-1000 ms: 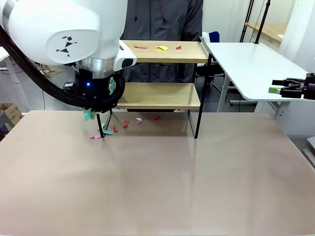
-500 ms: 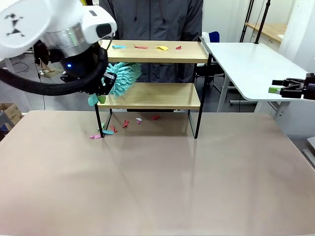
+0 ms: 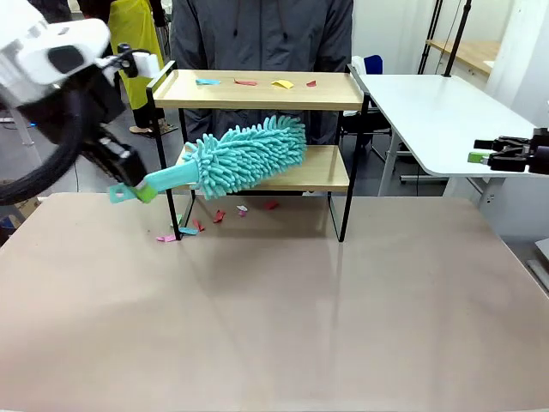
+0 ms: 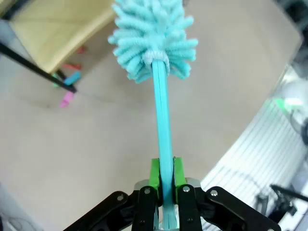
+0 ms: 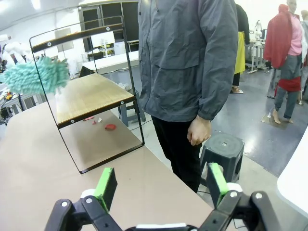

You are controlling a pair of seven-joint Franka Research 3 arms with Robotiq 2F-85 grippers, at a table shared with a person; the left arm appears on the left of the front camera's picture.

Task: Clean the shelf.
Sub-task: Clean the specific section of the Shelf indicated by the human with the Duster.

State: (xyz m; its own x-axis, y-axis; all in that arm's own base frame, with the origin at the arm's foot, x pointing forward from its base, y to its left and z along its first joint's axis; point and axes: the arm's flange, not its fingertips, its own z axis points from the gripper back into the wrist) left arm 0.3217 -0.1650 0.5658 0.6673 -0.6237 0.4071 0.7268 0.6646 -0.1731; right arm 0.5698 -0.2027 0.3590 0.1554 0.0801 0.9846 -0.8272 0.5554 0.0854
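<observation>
Teal chenille fills the gap between the two boards of the shelf (image 3: 334, 91): the fluffy head of a duster (image 3: 244, 154) slants across the front of the lower board (image 3: 319, 168), higher at its tip. You cannot tell whether it touches the wood. Your left pincer (image 3: 137, 190) sits just outside the shelf's left legs, pinching the duster's thin handle. In the left wrist view the green pads (image 4: 154, 173) press flat on both sides of the handle. Your right pincer (image 3: 480, 155) hangs well away to the shelf's right with its fingers spread wide and nothing between them.

The shelf stands at the far edge of the beige surface (image 3: 274, 326). Four paper scraps lie on its top board: teal (image 3: 207, 81), red (image 3: 246, 82), yellow (image 3: 282, 84) and red (image 3: 310, 83). More scraps (image 3: 219, 215) are scattered on the surface beneath the shelf and around its front left leg. A person in a grey jacket (image 3: 257, 34) stands just behind the shelf.
</observation>
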